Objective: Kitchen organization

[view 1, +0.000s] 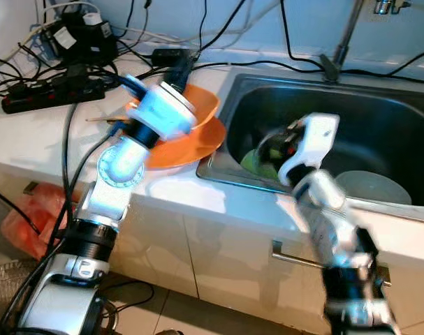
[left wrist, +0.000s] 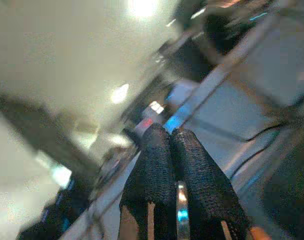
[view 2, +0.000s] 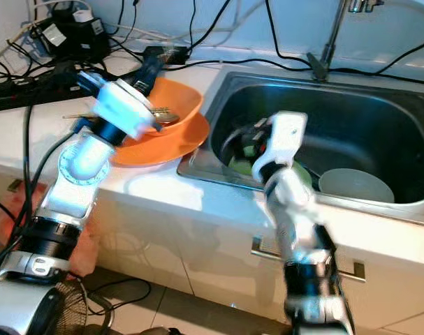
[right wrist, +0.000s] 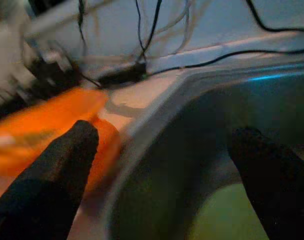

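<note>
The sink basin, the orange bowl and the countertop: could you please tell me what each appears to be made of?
Sink basin: likely stainless steel, brushed grey with soft bluish reflections along its rim. Orange bowl: probably plastic, uniformly coloured with a smooth, slightly glossy surface; glazed ceramic cannot be ruled out. Countertop: a pale, smooth, hard slab, possibly stone or laminate; the look leaves it open.

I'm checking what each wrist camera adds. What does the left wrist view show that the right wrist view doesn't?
Left wrist view: the left gripper with its black fingers pressed together and a thin metal piece between them, against a blurred background. Right wrist view: the right gripper with fingers spread wide over the sink, a green item low inside, and the orange bowl on the counter beside it. Both share black cables and pale counter.
</note>
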### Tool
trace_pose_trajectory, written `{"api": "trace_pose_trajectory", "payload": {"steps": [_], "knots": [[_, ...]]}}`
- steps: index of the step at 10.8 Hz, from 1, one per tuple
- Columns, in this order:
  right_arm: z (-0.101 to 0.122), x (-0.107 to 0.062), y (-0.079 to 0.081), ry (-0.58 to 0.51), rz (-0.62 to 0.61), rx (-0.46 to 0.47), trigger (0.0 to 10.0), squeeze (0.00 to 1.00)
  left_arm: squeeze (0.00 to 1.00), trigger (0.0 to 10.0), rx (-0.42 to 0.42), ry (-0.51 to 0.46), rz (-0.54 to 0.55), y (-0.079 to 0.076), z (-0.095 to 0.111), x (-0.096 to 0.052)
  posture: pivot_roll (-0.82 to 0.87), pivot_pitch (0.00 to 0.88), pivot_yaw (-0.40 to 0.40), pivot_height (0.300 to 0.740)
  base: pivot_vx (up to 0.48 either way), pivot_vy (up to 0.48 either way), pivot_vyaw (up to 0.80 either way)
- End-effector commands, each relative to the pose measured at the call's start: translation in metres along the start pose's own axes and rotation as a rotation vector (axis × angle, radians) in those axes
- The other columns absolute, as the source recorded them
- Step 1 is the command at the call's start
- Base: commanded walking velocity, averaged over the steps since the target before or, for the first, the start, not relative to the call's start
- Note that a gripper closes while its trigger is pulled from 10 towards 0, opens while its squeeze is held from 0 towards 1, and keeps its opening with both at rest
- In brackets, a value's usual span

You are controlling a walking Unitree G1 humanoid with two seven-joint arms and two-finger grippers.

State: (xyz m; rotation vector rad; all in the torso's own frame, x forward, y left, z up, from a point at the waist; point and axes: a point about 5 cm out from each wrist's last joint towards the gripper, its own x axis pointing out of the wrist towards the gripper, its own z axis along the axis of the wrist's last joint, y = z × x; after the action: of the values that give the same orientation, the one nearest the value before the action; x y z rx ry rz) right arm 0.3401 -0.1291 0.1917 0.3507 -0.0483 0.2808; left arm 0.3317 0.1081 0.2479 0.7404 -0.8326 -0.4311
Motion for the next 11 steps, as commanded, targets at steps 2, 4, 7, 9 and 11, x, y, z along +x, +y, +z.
{"api": "trace_pose_trajectory", "payload": {"steps": [2,4,7,9,11], "knots": [[0.016,0.003,-0.007,0.009,0.053,0.126,10.0,0.0,0.0,0.0,0.063,-0.075,-0.099,-0.02,0.007,-0.006,0.05,0.034,0.075,0.74,0.0,0.0,0.0],[0.033,0.002,-0.013,0.008,0.126,0.209,10.0,0.0,0.0,0.0,0.094,-0.098,-0.17,-0.033,0.005,-0.012,0.04,0.038,0.075,0.74,0.0,0.0,0.0],[0.042,-0.001,-0.014,0.091,0.25,0.217,10.0,0.0,0.0,0.0,0.114,-0.172,-0.264,-0.048,0.007,-0.016,0.03,0.048,0.074,0.74,0.0,0.0,0.0],[0.038,0.0,-0.012,0.201,0.327,0.22,10.0,0.0,0.0,0.0,0.127,-0.234,-0.324,-0.059,0.012,-0.018,0.03,0.047,0.076,0.74,0.0,0.0,0.0],[0.045,0.007,-0.007,0.261,0.396,0.211,10.0,0.0,0.0,0.0,0.132,-0.275,-0.379,-0.068,0.013,-0.02,0.02,0.048,0.075,0.74,0.0,0.0,0.0]]}}
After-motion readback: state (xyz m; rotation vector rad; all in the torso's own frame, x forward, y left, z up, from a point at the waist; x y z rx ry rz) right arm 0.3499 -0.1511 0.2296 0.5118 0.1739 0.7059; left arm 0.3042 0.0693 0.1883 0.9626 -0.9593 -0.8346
